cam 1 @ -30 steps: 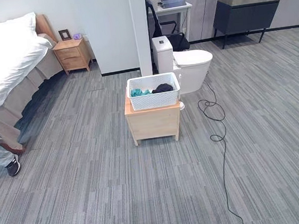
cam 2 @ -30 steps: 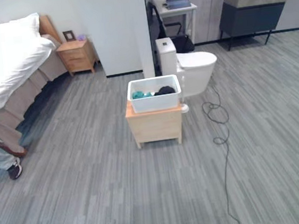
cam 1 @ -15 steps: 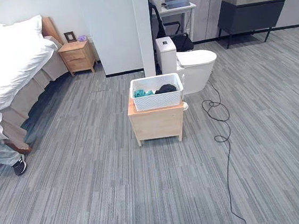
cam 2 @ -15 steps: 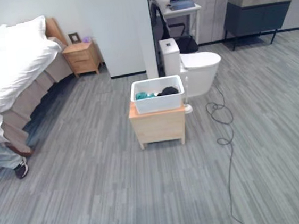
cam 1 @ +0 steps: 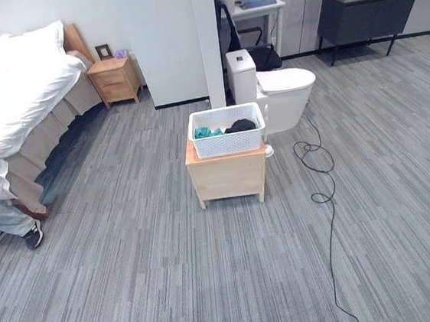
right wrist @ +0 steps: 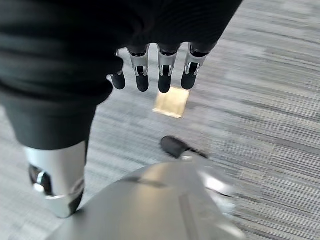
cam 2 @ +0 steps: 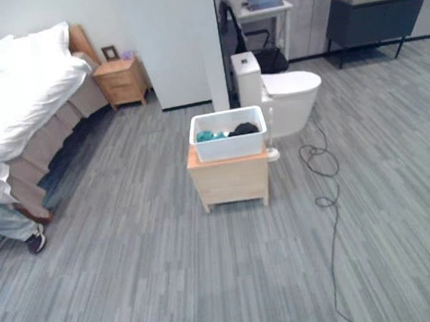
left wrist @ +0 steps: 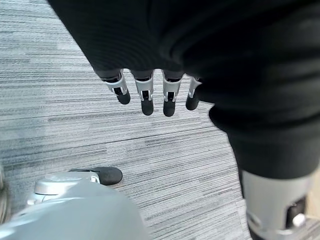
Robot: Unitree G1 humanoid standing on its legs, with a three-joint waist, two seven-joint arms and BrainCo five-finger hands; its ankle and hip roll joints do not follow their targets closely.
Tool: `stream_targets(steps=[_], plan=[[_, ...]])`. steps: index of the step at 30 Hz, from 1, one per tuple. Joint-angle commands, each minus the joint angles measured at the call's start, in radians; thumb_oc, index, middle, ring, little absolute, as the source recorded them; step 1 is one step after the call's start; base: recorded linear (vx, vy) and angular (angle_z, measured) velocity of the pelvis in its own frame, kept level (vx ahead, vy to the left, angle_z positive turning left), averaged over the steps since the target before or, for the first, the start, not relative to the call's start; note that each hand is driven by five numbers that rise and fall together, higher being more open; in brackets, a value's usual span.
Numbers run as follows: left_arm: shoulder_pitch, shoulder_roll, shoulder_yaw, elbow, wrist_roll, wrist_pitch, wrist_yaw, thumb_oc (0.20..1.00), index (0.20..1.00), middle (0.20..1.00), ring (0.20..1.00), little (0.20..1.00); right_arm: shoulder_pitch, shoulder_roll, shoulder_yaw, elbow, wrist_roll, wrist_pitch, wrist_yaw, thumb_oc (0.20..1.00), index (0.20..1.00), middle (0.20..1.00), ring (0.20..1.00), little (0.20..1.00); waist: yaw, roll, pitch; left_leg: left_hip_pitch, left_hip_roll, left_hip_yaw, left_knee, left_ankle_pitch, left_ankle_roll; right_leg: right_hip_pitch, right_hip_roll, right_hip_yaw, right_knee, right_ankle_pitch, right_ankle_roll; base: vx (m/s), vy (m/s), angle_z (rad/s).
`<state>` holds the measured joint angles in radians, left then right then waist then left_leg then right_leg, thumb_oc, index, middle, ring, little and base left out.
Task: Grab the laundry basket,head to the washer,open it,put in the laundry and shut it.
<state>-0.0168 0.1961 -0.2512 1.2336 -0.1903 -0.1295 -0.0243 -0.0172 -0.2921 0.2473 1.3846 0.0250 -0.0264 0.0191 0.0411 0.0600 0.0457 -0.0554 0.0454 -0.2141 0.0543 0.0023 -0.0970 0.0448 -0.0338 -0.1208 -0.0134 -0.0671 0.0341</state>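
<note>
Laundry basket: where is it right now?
In the eye views, the white laundry basket sits on a small wooden stand mid-floor ahead, just before the toilet.

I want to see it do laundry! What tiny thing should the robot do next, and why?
Probably keep walking toward the white laundry basket on the small wooden stand. It sits far across the floor, and the left hand and right hand both hang open, holding nothing.

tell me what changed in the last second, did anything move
Only the head camera shifted, so the whole scene slid. The laundry basket sits on the wooden stand as before, with clothes inside. The left hand and right hand hang open, holding nothing.
</note>
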Motion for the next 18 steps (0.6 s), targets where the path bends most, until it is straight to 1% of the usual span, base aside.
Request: stream_targets(steps=[1,2,3,4,5,6,7,8,9,10,11,12,13,14,15,16,17,18], plan=[[-0.041,0.009,-0.003,-0.016,-0.041,-0.015,-0.011,1.000,1.000,1.000,1.000,1.000,0.014,-0.054,0.007,0.043,0.024,-0.009,-0.035,1.000,1.000,1.000,1.000,1.000,0.005,-0.040,0.071,-0.116,0.042,-0.020,0.294,0.072,-0.016,0.035,-0.025,0.011,0.084,-0.057,-0.023,0.00,-0.177,0.58],[-0.039,0.008,-0.004,-0.022,-0.043,-0.013,-0.014,1.000,1.000,1.000,1.000,1.000,0.008,-0.058,0.013,0.039,0.025,-0.012,-0.036,1.000,1.000,1.000,1.000,1.000,0.007,-0.044,0.081,-0.146,0.030,-0.013,0.350,0.090,-0.001,0.043,-0.018,0.009,0.083,-0.063,-0.031,0.02,-0.123,0.47],[-0.039,0.008,-0.004,-0.022,-0.043,-0.013,-0.014,1.000,1.000,1.000,1.000,1.000,0.008,-0.058,0.013,0.039,0.025,-0.012,-0.036,1.000,1.000,1.000,1.000,1.000,0.007,-0.043,0.080,-0.150,0.029,-0.014,0.355,0.088,-0.001,0.042,-0.018,0.008,0.083,-0.064,-0.031,0.10,-0.162,0.13],[-0.036,0.013,-0.015,-0.019,-0.040,-0.013,-0.015,1.000,1.000,1.000,1.000,1.000,-0.004,-0.060,0.029,0.015,0.030,-0.016,-0.039,1.000,1.000,1.000,1.000,1.000,0.002,-0.057,0.097,-0.220,0.022,0.040,0.428,0.110,0.010,0.055,-0.010,0.004,0.081,-0.072,-0.044,0.13,-0.144,-0.15],[-0.036,0.016,-0.017,-0.020,-0.042,-0.014,-0.015,1.000,1.000,1.000,1.000,1.000,-0.012,-0.061,0.038,0.000,0.034,-0.017,-0.038,1.000,1.000,1.000,1.000,1.000,0.004,-0.060,0.099,-0.245,0.019,0.070,0.400,0.098,0.009,0.062,-0.008,0.003,0.071,-0.073,-0.043,0.22,-0.162,-0.25],[-0.032,0.019,-0.016,-0.019,-0.043,-0.016,-0.017,1.000,1.000,1.000,1.000,1.000,-0.016,-0.062,0.047,-0.013,0.039,-0.019,-0.035,1.000,1.000,1.000,1.000,1.000,0.011,-0.061,0.096,-0.251,0.008,0.097,0.335,0.074,0.015,0.071,-0.004,0.008,0.059,-0.080,-0.039,0.23,-0.063,-0.14],[-0.031,0.024,-0.012,-0.016,-0.046,-0.018,-0.016,1.000,1.000,1.000,1.000,1.000,-0.026,-0.063,0.059,-0.038,0.048,-0.027,-0.033,1.000,1.000,1.000,1.000,1.000,0.021,-0.060,0.092,-0.270,-0.012,0.113,0.250,0.069,0.018,0.077,0.007,0.010,0.040,-0.085,-0.033,0.26,-0.025,0.03],[-0.031,0.027,-0.008,-0.009,-0.047,-0.018,-0.016,1.000,1.000,1.000,1.000,1.000,-0.037,-0.056,0.071,-0.056,0.055,-0.030,-0.030,1.000,1.000,1.000,1.000,1.000,0.034,-0.060,0.086,-0.261,-0.017,0.123,0.161,0.083,0.020,0.086,0.015,0.016,0.024,-0.092,-0.028,0.24,-0.010,0.04],[-0.031,0.032,0.000,0.002,-0.049,-0.021,-0.013,1.000,1.000,1.000,1.000,1.000,-0.045,-0.050,0.084,-0.074,0.060,-0.034,-0.033,1.000,1.000,1.000,1.000,1.000,0.050,-0.066,0.084,-0.270,-0.022,0.131,0.090,0.118,0.020,0.099,0.020,0.026,0.009,-0.101,-0.023,0.33,0.024,0.00],[-0.034,0.040,0.012,0.014,-0.057,-0.027,-0.002,1.000,1.000,1.000,1.000,1.000,-0.065,-0.035,0.102,-0.105,0.072,-0.039,-0.033,1.000,1.000,1.000,1.000,1.000,0.076,-0.074,0.080,-0.322,-0.034,0.126,0.025,0.159,0.015,0.124,0.026,0.051,-0.013,-0.117,-0.015,0.35,0.041,-0.30],[-0.034,0.045,0.019,0.021,-0.058,-0.029,0.003,1.000,1.000,1.000,1.000,1.000,-0.067,-0.027,0.109,-0.118,0.073,-0.038,-0.028,1.000,1.000,1.000,1.000,1.000,0.088,-0.083,0.076,-0.339,-0.038,0.129,0.032,0.167,0.010,0.142,0.021,0.068,-0.018,-0.127,-0.007,0.45,0.090,-0.41],[-0.026,0.048,0.031,0.033,-0.052,-0.027,0.002,1.000,1.000,1.000,1.000,1.000,-0.066,-0.017,0.118,-0.132,0.065,-0.038,-0.019,1.000,1.000,1.000,1.000,1.000,0.097,-0.089,0.058,-0.328,-0.031,0.137,0.036,0.154,0.022,0.163,0.014,0.082,-0.016,-0.144,0.005,0.42,0.125,-0.49],[-0.019,0.052,0.040,0.036,-0.053,-0.026,0.004,1.000,1.000,1.000,1.000,1.000,-0.057,-0.007,0.119,-0.142,0.062,-0.038,-0.017,1.000,1.000,1.000,1.000,1.000,0.101,-0.096,0.047,-0.341,-0.034,0.139,0.068,0.152,0.031,0.181,0.002,0.084,-0.013,-0.155,0.014,0.44,0.143,-0.55],[-0.015,0.058,0.048,0.035,-0.052,-0.027,0.007,1.000,1.000,1.000,1.000,1.000,-0.048,0.002,0.122,-0.150,0.062,-0.038,-0.012,1.000,1.000,1.000,1.000,1.000,0.104,-0.108,0.038,-0.356,-0.045,0.148,0.116,0.136,0.042,0.188,-0.018,0.083,0.006,-0.166,0.018,0.41,0.151,-0.62],[-0.016,0.065,0.054,0.041,-0.050,-0.027,0.008,1.000,1.000,1.000,1.000,1.000,-0.040,0.012,0.122,-0.152,0.063,-0.039,-0.008,1.000,1.000,1.000,1.000,1.000,0.109,-0.120,0.031,-0.354,-0.052,0.162,0.145,0.116,0.057,0.185,-0.032,0.082,0.055,-0.172,0.023,0.42,0.163,-0.62],[-0.018,0.073,0.060,0.045,-0.047,-0.024,0.009,1.000,1.000,1.000,1.000,1.000,-0.039,0.021,0.123,-0.152,0.059,-0.039,-0.001,1.000,1.000,1.000,1.000,1.000,0.117,-0.133,0.028,-0.329,-0.062,0.176,0.155,0.086,0.081,0.166,-0.043,0.086,0.153,-0.163,0.038,0.42,0.197,-0.41],[-0.022,0.078,0.062,0.042,-0.045,-0.022,0.007,1.000,1.000,1.000,1.000,1.000,-0.037,0.025,0.121,-0.151,0.058,-0.038,0.006,1.000,1.000,1.000,1.000,1.000,0.116,-0.137,0.028,-0.313,-0.071,0.191,0.161,0.058,0.100,0.124,-0.050,0.082,0.275,-0.109,0.070,0.37,0.205,-0.37],[-0.022,0.085,0.062,0.030,-0.046,-0.021,0.004,1.000,1.000,1.000,1.000,1.000,-0.034,0.027,0.124,-0.155,0.052,-0.034,0.013,1.000,1.000,1.000,1.000,1.000,0.107,-0.132,0.038,-0.284,-0.082,0.193,0.161,0.035,0.117,0.058,-0.055,0.088,0.431,-0.023,0.097,0.28,0.202,-0.35]])
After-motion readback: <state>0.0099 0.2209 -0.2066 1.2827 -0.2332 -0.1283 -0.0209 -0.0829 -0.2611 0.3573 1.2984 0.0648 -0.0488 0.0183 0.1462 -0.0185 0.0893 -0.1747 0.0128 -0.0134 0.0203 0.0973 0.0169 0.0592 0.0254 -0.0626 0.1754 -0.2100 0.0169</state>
